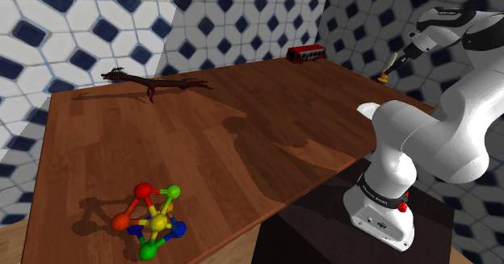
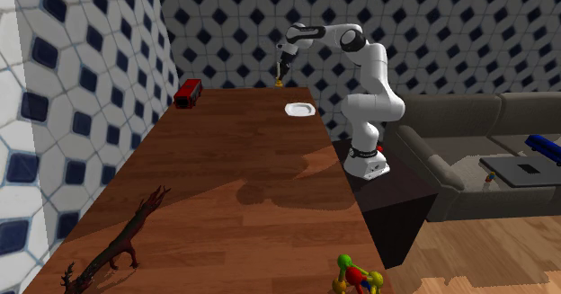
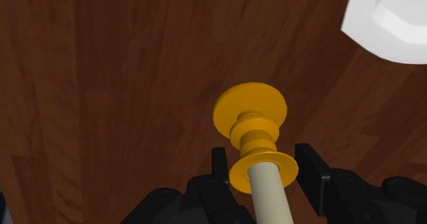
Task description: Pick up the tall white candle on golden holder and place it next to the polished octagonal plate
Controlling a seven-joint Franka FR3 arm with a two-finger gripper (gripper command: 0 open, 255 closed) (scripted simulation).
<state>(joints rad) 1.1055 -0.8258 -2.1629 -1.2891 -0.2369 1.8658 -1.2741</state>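
Gripper: jaws clamped either side of the candle holder's upper collar.
Candle: cream stick in a golden holder, upright under the jaws, foot toward the wooden worktop.
Plate: white, near the candle, apart from it.

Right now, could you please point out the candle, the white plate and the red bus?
candle (image 3: pixel 269 192): wrist view, on its pale shaft.
white plate (image 2: pixel 300 110): second exterior view, on its bare centre.
red bus (image 1: pixel 306 54): shoulder view, on its long side.
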